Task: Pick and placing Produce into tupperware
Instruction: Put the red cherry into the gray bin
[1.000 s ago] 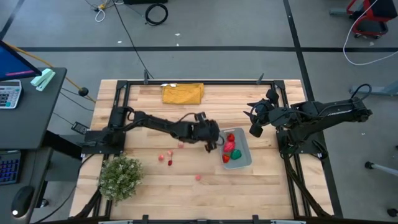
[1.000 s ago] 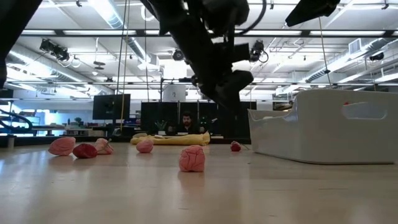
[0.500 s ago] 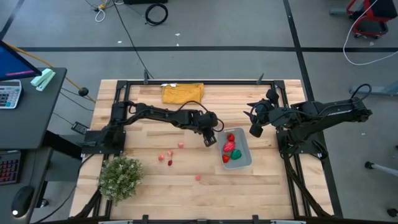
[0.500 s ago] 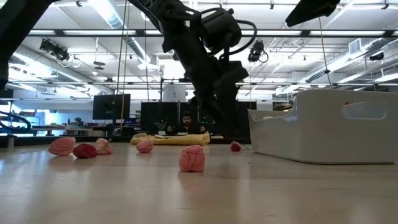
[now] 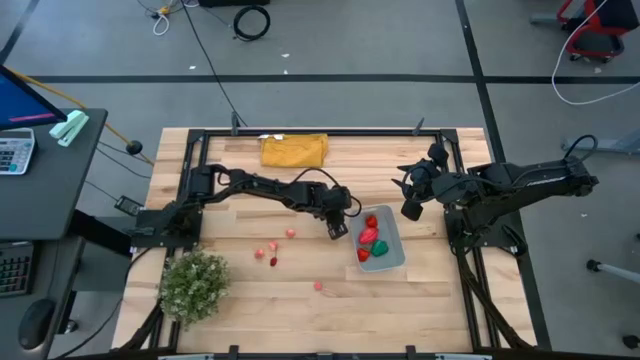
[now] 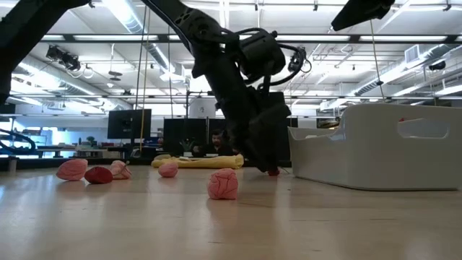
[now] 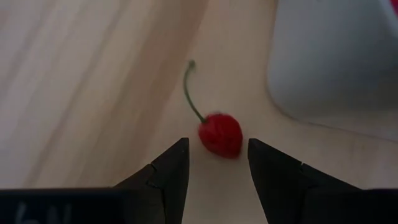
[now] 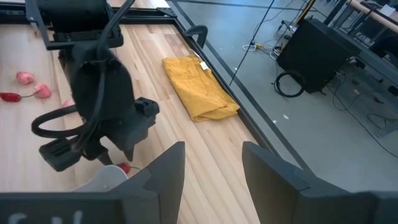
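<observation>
While the sort is partway done, each view reads as follows.

High view, progress: the tupperware (image 5: 381, 240), right of centre, holds three red pieces and one green piece (image 5: 380, 248); about four pink and red pieces (image 5: 273, 260) lie loose on the table (image 5: 430, 290) at lower centre, so roughly half remains by my estimate.
High view, pose: the left arm stretches from the left edge, the left gripper (image 5: 337, 224) low beside the container's left wall; the right gripper (image 5: 413, 190) waits raised at centre right.
Low view: the left gripper (image 6: 268, 165) reaches down to the tabletop just left of the white-looking container wall (image 6: 375, 144); pink pieces (image 6: 223, 183) sit centre and left.
Left wrist view: a small red chilli (image 7: 219, 134) with a green stem lies just ahead of parted, empty fingers (image 7: 171, 171), container corner at upper right.
Right wrist view: fingers (image 8: 166, 168) parted, empty; yellow cloth (image 8: 198, 87) at centre.
</observation>
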{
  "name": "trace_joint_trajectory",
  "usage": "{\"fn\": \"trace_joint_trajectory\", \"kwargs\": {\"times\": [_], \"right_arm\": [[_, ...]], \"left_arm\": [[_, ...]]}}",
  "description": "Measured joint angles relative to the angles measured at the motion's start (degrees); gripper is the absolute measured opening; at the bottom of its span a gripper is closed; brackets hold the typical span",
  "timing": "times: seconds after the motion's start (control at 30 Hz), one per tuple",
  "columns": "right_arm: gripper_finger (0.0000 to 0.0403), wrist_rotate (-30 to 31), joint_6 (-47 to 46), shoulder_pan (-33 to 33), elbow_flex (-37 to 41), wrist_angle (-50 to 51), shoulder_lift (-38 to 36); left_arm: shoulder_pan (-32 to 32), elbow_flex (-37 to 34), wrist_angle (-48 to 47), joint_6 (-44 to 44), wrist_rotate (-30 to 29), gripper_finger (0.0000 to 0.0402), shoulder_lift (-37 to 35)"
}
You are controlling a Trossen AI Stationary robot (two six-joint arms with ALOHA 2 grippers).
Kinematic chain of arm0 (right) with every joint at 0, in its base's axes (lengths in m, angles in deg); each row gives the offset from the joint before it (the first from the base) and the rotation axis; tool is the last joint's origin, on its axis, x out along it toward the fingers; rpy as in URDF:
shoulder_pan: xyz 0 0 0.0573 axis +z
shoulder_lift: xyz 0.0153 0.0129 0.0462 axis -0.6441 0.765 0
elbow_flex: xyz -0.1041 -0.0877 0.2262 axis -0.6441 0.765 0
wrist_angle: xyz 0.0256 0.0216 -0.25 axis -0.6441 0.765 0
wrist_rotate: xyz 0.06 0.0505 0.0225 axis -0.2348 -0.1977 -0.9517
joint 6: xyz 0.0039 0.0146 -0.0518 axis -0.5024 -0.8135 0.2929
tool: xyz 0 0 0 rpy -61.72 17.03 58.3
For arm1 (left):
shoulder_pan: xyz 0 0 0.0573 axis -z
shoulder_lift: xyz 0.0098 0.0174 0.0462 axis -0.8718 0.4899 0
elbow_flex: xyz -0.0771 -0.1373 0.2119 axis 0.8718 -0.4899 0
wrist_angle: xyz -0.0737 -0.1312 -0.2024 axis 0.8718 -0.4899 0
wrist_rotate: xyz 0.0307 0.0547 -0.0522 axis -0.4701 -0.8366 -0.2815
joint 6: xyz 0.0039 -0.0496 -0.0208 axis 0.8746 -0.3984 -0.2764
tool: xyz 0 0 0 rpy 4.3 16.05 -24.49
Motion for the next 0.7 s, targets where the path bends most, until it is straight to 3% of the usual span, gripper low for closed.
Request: {"fn": "trace_joint_trajectory", "kwargs": {"times": [0.37, 0.7], "right_arm": [[0.0168, 0.0, 0.0, 0.0, 0.0, 0.0, 0.0], [0.0168, 0.0, 0.0, 0.0, 0.0, 0.0, 0.0]], "left_arm": [[-0.2, 0.0, 1.1, 3.3, -0.1, 0.0148, 0.5], [-0.1, 0.1, 1.9, 9.8, -0.4, 0.0016, 0.7]]}}
